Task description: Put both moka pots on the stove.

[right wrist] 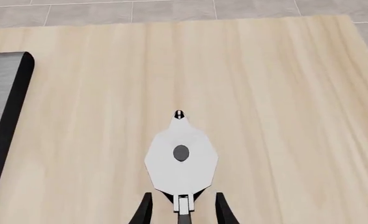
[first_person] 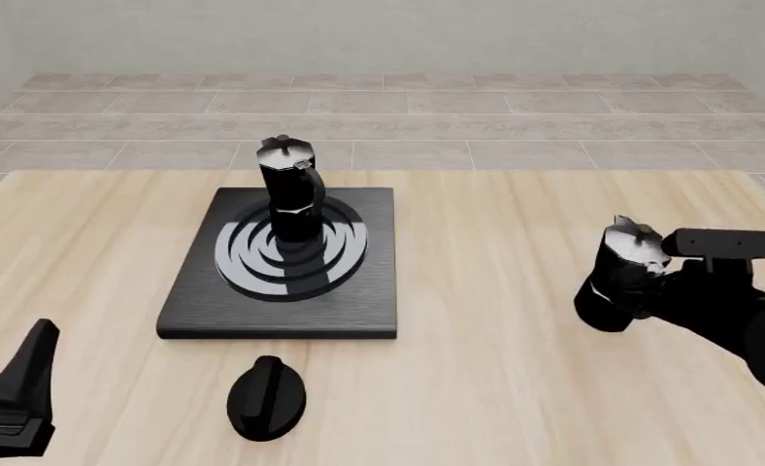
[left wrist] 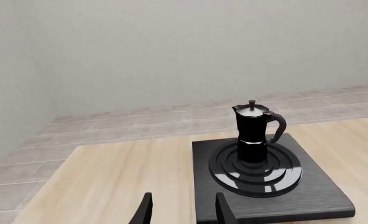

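Note:
One moka pot (first_person: 289, 194) stands upright on the burner rings of the black stove (first_person: 356, 301); the left wrist view shows the same moka pot (left wrist: 254, 130) on the stove (left wrist: 324, 189). The other moka pot (first_person: 619, 282) stands on the bare table to the right of the stove. My right gripper (first_person: 650, 284) is at its handle side. From above, the right gripper (right wrist: 182, 210) is open, its fingers on either side of the handle behind the silvery lid (right wrist: 181, 161). My left gripper (first_person: 22, 383) is open and holds nothing near the front left corner.
A small black oval knob (first_person: 266, 396) lies on the table in front of the stove. The wooden table (first_person: 486, 388) ends at a tiled floor and a grey wall beyond. The stove's edge (right wrist: 6, 107) shows in the right wrist view.

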You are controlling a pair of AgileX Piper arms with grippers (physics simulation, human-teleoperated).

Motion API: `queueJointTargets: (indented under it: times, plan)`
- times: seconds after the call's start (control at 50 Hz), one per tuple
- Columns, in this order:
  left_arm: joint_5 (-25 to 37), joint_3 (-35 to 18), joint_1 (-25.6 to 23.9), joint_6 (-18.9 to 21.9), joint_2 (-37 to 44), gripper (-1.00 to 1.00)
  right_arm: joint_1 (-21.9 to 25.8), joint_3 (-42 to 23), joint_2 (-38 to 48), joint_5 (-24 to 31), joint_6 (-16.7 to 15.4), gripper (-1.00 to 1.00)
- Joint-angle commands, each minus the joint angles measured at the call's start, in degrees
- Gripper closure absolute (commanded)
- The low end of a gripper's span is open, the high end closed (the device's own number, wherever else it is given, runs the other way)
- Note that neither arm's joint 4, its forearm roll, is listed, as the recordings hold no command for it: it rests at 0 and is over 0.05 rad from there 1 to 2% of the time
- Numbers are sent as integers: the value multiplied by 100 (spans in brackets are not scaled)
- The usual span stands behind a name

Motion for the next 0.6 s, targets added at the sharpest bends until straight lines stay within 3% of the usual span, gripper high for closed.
queueJointTargets:
  times: [0.02, 0.1, 0.12, 0.24, 0.32, 0.6]
  plan:
    - [-21, -4, 80, -16, 0, -100, 79, -13, -63, 29, 10, -100]
    - [-30, -2, 83, -15, 0, -100, 118, 40, -71, -3, -27, -100]
    - [-28, -1, 85, -20, 0, -100, 109, 92, -211, -47, -171, 100]
    - [-16, -7, 84, -25, 0, -100, 179, 220, -493, -156, -228, 100]
    - [5, -31, 83, -27, 0, -100, 249, 293, -700, -217, -102, 100]
    - [-19, -11, 86, -30, 0, -100, 666, 175, -1200, 33, -136, 100]
